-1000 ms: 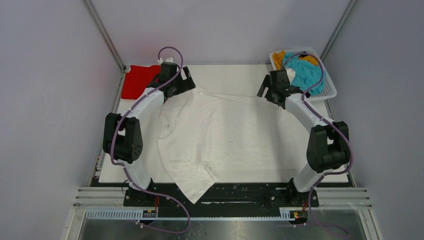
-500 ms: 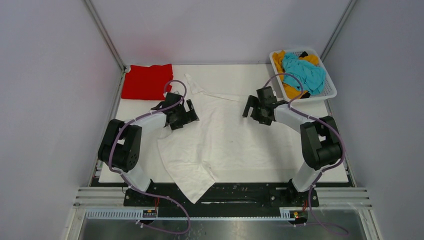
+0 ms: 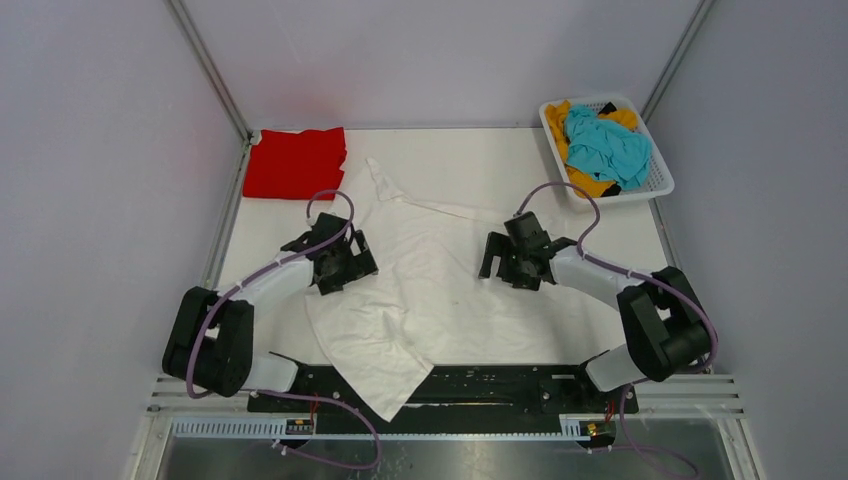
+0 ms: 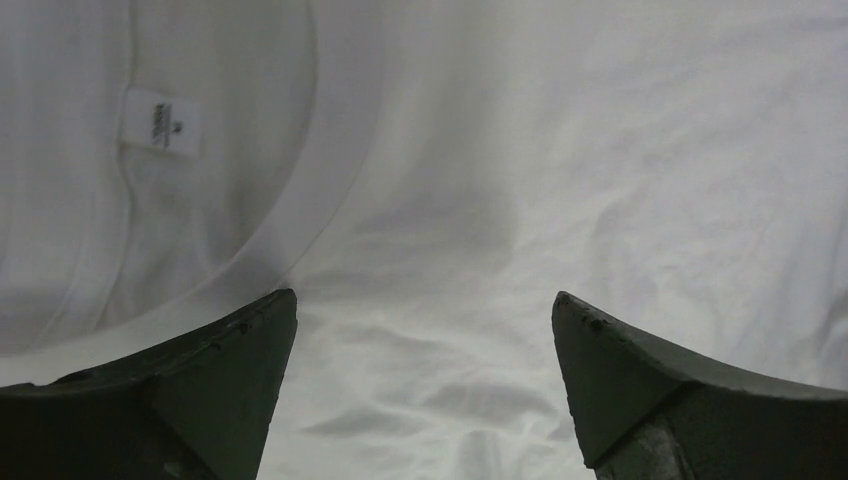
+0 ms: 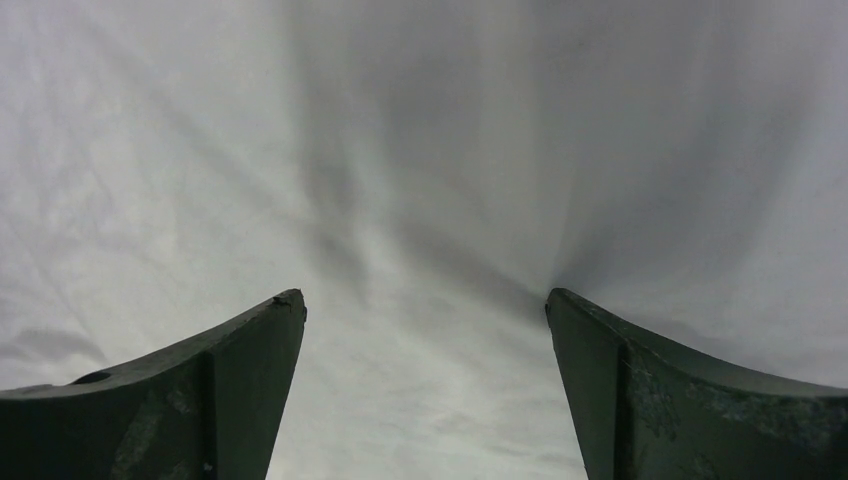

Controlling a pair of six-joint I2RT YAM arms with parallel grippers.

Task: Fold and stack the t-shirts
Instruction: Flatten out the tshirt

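1. Grey walls enclose a white table [image 3: 480, 150] in the top view. A large white soft-cloth t-shirt [image 3: 440, 270] lies spread and creased across the middle of the table, and one near corner drapes over the near edge. A bright red t-shirt [image 3: 296, 162] lies as a flat rectangle at the far left corner, apart from the white one. At the far right, a white slotted plastic basket [image 3: 662, 178] holds a crumpled teal t-shirt [image 3: 605, 145] on top of an orange-yellow t-shirt [image 3: 588, 184]. The left gripper [image 3: 335, 268] sits low over the left part of the white shirt. The right gripper [image 3: 510, 262] sits low over its right part.
2. In the left wrist view, the left gripper [image 4: 425, 300] has its dark fingers [image 4: 230, 370] spread wide with nothing between them. The white shirt [image 4: 600, 150] lies beneath, with its curved neckline and a small sewn label [image 4: 160, 122] to the left.
3. In the right wrist view, the right gripper [image 5: 425, 295] is likewise spread wide and holds nothing. Smooth, softly wrinkled white cloth [image 5: 400, 150] fills the frame.
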